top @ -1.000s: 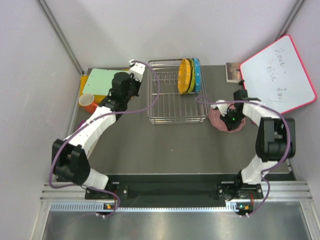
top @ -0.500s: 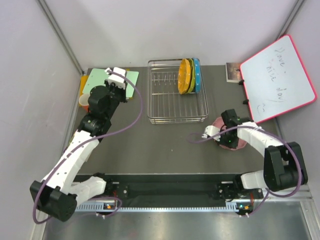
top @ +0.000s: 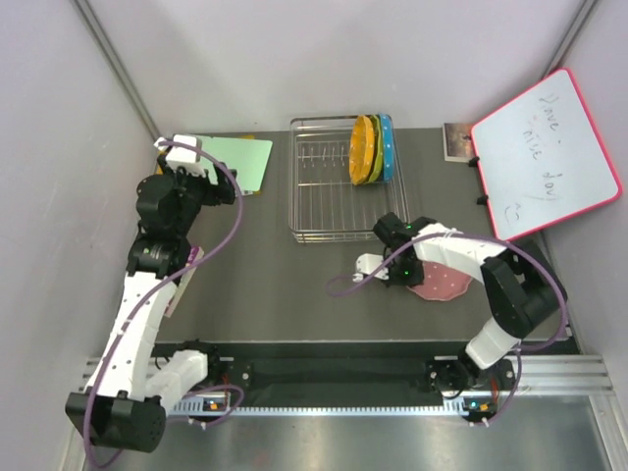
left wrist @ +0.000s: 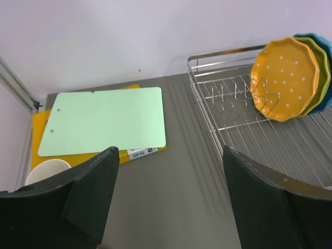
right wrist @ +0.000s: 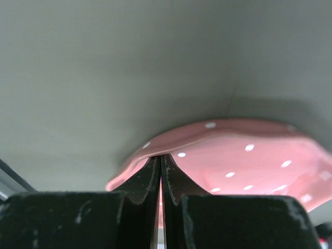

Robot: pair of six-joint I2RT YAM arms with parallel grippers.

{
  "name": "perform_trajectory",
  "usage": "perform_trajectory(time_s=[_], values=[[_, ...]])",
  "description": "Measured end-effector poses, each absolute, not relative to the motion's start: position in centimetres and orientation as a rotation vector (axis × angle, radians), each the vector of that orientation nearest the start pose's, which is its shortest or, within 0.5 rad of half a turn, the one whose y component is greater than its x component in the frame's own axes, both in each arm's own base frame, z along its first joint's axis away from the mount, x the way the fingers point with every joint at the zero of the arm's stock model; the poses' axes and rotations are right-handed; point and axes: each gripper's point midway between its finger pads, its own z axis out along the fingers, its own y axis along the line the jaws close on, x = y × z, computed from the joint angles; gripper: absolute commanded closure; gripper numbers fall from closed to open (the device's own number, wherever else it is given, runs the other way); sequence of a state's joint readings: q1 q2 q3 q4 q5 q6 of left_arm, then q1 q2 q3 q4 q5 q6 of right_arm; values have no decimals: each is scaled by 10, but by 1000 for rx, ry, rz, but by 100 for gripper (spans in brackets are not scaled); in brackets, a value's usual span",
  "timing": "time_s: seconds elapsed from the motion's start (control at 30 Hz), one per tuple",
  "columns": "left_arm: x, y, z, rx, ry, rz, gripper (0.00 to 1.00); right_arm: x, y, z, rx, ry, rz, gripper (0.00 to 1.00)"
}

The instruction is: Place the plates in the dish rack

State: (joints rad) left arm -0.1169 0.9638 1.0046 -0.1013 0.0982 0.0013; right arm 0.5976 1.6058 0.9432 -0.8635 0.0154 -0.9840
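The silver wire dish rack (top: 334,211) stands at the back middle. Three plates stand upright at its right end: orange (top: 361,149), yellow-green (top: 375,149) and blue (top: 387,147). The left wrist view shows the rack (left wrist: 270,135) and the orange plate (left wrist: 285,78) too. A pink plate (top: 442,283) is in front of the rack's right corner. My right gripper (top: 407,267) is shut on its left rim; in the right wrist view the fingertips (right wrist: 161,158) meet at the pink plate's edge (right wrist: 244,155). My left gripper (top: 218,188) hangs open and empty (left wrist: 170,153) over the table, left of the rack.
A green cutting board (top: 231,162) lies on a yellow sheet at the back left, with a cup (left wrist: 46,171) in front of it. A pink-framed whiteboard (top: 545,152) leans at the back right, and a small card (top: 457,140) lies beside it.
The left arm has drawn back leftwards from the rack and its gripper has opened. The right gripper has moved left and nearer, and the pink plate has come with it.
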Motion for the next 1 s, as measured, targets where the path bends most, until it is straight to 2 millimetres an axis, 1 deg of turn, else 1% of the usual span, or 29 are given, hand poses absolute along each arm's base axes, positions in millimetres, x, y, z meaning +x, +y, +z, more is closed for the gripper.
perform_trajectory(time_s=[0.13, 0.27, 0.33, 0.5, 0.63, 0.73, 0.83, 0.9, 0.93, 0.97, 1.0], values=[[340, -41, 352, 126, 1615, -175, 13, 226, 139, 25, -2248, 2109, 17, 100], [326, -30, 359, 108, 1605, -168, 13, 217, 169, 26, -2307, 2020, 91, 100], [319, -28, 359, 108, 1610, -165, 13, 208, 185, 26, -2347, 1963, 137, 100], [306, -34, 350, 105, 1646, -220, 12, 184, 226, 36, -2434, 1812, 230, 100], [298, -32, 330, 22, 1703, -283, 12, 172, 265, 47, -2456, 1716, 308, 100], [292, -24, 306, -80, 1772, -319, 13, 167, 294, 54, -2444, 1676, 361, 100], [288, -21, 287, -150, 1822, -344, 14, 166, 313, 63, -2412, 1667, 375, 100], [284, -22, 278, -176, 1847, -361, 22, 168, 319, 72, -2368, 1683, 380, 94], [282, -23, 276, -184, 1855, -373, 27, 170, 320, 78, -2331, 1702, 384, 88], [281, -25, 274, -189, 1860, -387, 49, 173, 319, 85, -2290, 1721, 386, 77], [281, -27, 274, -187, 1863, -401, 63, 179, 316, 95, -2226, 1756, 405, 73]])
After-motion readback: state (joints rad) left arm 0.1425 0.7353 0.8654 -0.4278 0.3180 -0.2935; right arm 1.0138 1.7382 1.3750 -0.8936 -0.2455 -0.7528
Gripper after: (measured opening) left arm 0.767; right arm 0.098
